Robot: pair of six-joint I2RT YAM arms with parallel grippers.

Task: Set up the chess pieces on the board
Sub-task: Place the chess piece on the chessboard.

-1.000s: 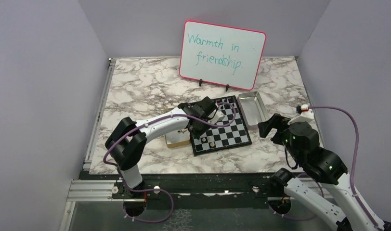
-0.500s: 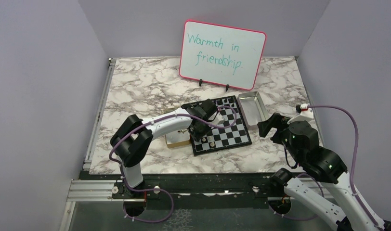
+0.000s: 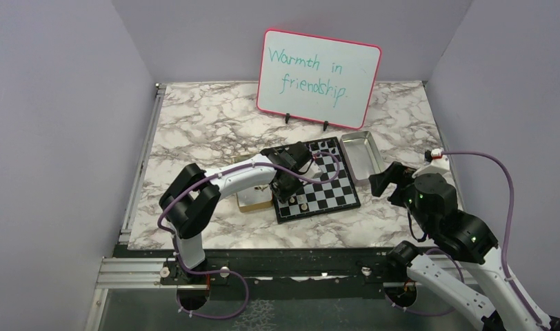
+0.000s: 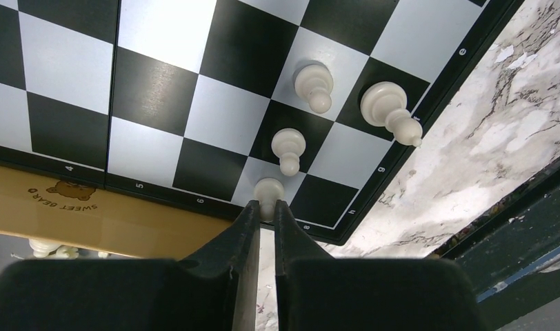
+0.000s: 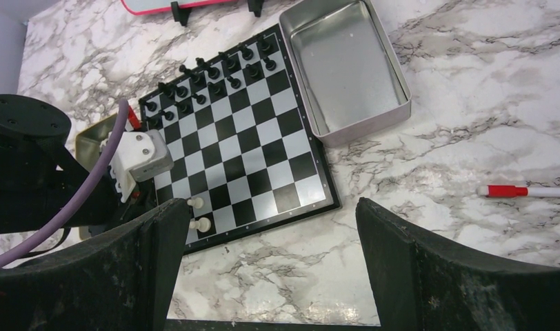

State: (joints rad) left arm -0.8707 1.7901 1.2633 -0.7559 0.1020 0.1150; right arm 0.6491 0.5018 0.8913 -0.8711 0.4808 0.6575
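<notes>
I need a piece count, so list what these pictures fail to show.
- Left wrist: the pawn in the left gripper has its head hidden by the fingers.
- Top view: the left arm covers the board's left side.
- Right wrist: the black pieces are too small to tell apart.

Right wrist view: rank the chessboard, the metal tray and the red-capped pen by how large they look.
1. chessboard, largest
2. metal tray, clearly smaller than the board
3. red-capped pen, smallest by far, though the picture's edge cuts off its far end
</notes>
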